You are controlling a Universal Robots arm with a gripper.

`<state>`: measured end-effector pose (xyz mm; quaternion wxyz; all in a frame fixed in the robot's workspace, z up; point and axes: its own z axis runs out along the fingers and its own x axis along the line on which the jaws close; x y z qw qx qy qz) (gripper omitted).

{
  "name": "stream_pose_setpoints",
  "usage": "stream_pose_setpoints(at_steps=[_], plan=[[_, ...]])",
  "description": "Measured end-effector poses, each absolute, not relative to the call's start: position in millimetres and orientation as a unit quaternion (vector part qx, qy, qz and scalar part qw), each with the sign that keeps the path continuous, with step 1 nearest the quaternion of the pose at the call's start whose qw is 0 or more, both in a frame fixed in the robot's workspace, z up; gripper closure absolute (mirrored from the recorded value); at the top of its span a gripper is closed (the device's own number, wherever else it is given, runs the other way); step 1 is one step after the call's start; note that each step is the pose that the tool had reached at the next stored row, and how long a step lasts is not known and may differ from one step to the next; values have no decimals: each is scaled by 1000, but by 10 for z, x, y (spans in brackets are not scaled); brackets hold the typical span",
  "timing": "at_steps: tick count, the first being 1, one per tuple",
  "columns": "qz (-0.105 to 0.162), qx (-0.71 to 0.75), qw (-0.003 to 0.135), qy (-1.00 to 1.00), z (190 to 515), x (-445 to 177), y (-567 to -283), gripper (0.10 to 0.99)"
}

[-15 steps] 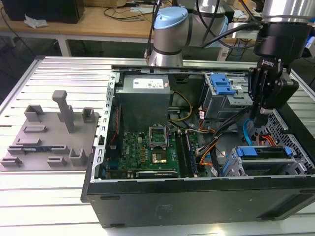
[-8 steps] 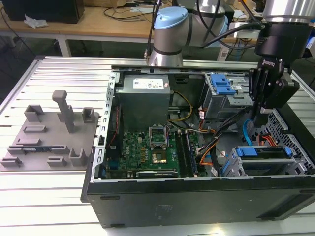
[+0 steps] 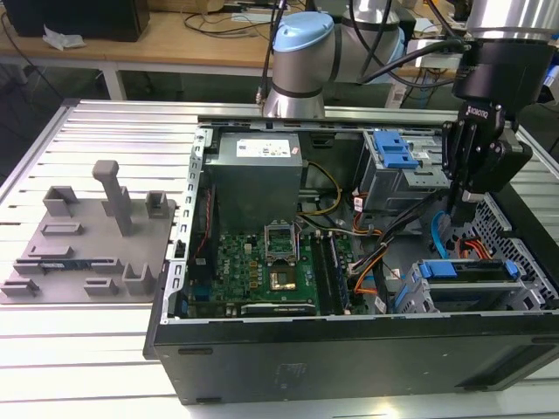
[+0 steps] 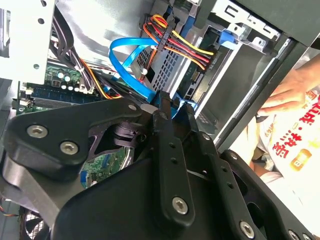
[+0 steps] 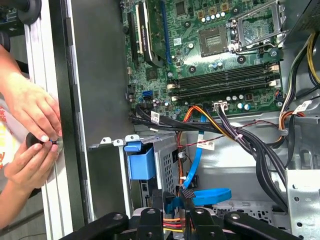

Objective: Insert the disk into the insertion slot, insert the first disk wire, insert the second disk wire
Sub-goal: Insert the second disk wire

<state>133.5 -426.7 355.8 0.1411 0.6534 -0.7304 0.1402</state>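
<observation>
One ribbed metal worktop [image 3: 105, 349] carries everything here: one open black computer case [image 3: 349, 349] and, toward the exterior view's left, one grey fixture plate [image 3: 83, 249] with several upright blocks. One robot arm [image 3: 301, 61] rises behind the case.

Inside the case there is one green motherboard [image 3: 262, 262], one grey power supply [image 3: 258, 170], and two drive cages. The taller cage [image 3: 397, 175] with its blue latch stands at the back. The low perforated insertion slot [image 3: 489, 288] sits against the case's near wall on the exterior view's right, and the disk [image 3: 467, 271] already lies in it, its blue carrier handle facing the motherboard. Open floor remains between the slot and the motherboard, though crossed by black, orange and yellow cables.

The gripper [image 3: 463, 196] hangs just above the gap behind the slot, close inside the case's wall. In the second wrist view its fingers [image 4: 165, 130] stand nearly closed, pinching the end of a flat blue disk wire [image 4: 132, 62] that loops away toward the cage. The first wrist view shows the same blue wire [image 5: 210, 196] curling at the fingertips.

Two hands [image 5: 30, 115] of a person rest on the worktop's edge outside the case.
</observation>
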Motion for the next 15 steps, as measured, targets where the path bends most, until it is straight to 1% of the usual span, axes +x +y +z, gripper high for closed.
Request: stream_pose_setpoints(at_steps=[1,2,3,4,9,11,15], plan=[[140,653,141,-730,3558,1335,-4267,831],[140,653,141,-730,3558,1335,-4267,898],[140,653,141,-730,3558,1335,-4267,898],[140,653,141,-730,3558,1335,-4267,925],[139,654,140,-731,3558,1335,-4277,925],[128,656,131,-733,3558,1335,-4355,925],[120,657,123,-734,3558,1335,-4501,925]])
